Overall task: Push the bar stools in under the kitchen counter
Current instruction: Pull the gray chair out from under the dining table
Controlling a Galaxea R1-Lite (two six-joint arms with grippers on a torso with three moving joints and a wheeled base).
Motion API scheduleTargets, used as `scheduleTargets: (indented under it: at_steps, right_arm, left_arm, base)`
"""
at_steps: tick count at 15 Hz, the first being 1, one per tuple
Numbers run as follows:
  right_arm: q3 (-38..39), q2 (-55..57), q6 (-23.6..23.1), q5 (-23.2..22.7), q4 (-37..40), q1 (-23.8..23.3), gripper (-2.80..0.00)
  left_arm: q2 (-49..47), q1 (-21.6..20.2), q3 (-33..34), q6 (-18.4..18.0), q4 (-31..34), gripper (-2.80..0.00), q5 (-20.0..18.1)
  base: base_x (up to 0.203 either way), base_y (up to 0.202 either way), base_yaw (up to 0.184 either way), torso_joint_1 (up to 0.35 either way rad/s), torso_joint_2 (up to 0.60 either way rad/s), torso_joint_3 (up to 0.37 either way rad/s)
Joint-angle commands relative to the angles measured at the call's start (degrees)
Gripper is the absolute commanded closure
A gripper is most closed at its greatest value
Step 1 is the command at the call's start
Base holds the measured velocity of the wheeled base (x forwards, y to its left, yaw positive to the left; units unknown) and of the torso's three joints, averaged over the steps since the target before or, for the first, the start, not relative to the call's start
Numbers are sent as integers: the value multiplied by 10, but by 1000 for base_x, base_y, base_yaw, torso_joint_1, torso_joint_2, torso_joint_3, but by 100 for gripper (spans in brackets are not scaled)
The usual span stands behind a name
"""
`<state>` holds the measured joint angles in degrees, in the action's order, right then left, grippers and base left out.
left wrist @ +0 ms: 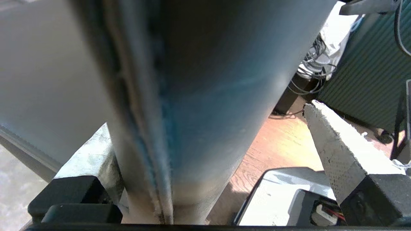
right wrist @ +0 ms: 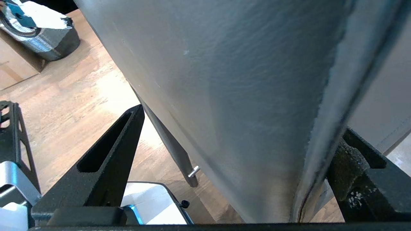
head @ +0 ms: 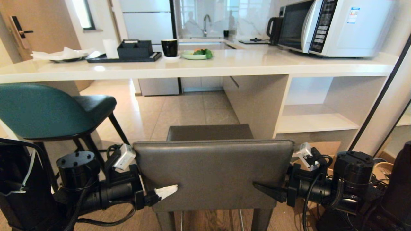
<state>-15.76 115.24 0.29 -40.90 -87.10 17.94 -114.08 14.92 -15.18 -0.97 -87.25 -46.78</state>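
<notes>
Right now the grey stool [head: 213, 173] stands in front of the bench [head: 199, 65], not under it yet. The left end effector [head: 160, 192] and right end effector [head: 268, 191] sit wide open around its back edges. Push both sides evenly and slowly, so it rolls straight, well apart from the teal stool [head: 48, 110].

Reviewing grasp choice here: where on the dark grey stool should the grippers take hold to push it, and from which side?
Best at the backrest's two vertical side edges, one arm from each side. The grey stool faces the kitchen counter with its flat, square back toward the robot, so the open left gripper and open right gripper can straddle those edges and likely push it squarely.
</notes>
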Motion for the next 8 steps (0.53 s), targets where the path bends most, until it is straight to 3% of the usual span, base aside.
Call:
scheduleTargets:
  at_steps: [1,4,8]
  right_arm:
    - [1,-3,0,-1,-6,0,-280]
    - [8,-8,0,-1,-6,-1,-280]
    - [8,-10,0,13,-6,-10,-280]
  left_arm:
    - [1,14,-2,1,-4,-280,2]
    - [5,49,3,5,-4,-280,3]
    - [-11,60,-7,9,-4,-280,8]
  base:
    - [0,0,0,0,0,0]
    - [0,0,0,0,0,0]
    - [0,0,0,0,0,0]
